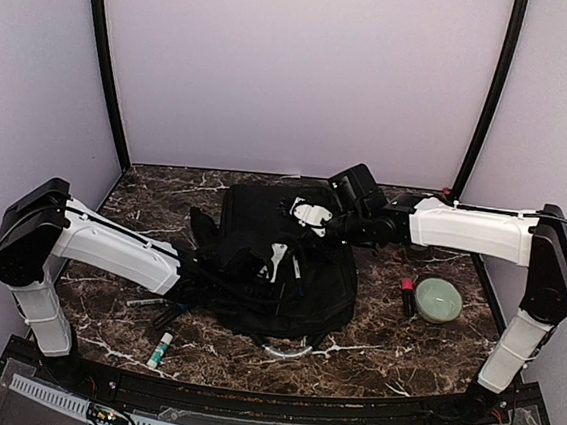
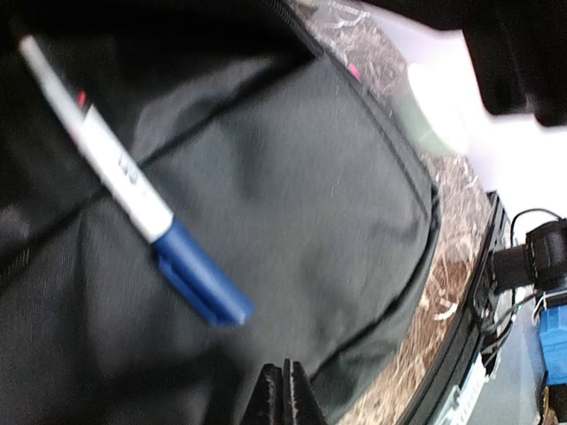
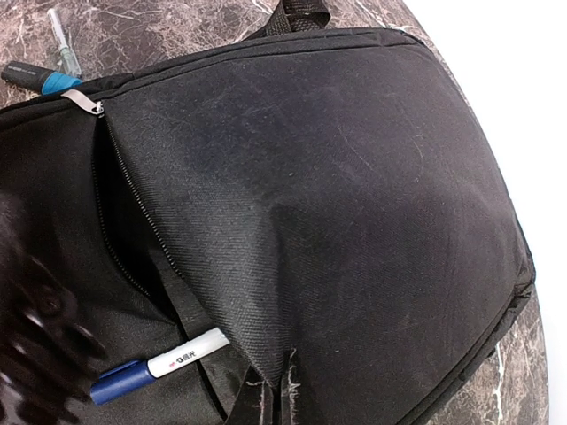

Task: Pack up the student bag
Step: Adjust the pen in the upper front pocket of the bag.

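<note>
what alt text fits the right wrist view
A black bag fills the frame, its pocket unzipped at left with a blue-capped white marker lying in the opening. The shut right gripper, bottom centre, seems to pinch the fabric.

Top view: bright, even, soft light from above, no hard shadows, just faint shade on table (image 1: 381,348) next to bag (image 1: 278,267). Bag is so black its folds barely read. Left wrist view: motion blur thru whole frame, print on marker (image 2: 133,190) unreadable, pale wall (image 2: 523,146) blown out to white at top rt. Right wrist view: sharpest of the 3, fabric weave clear in centre. Dark blob (image 3: 40,350) at bottom left is smeared, top rt corner overexposed, slight sheen on marble.
</note>
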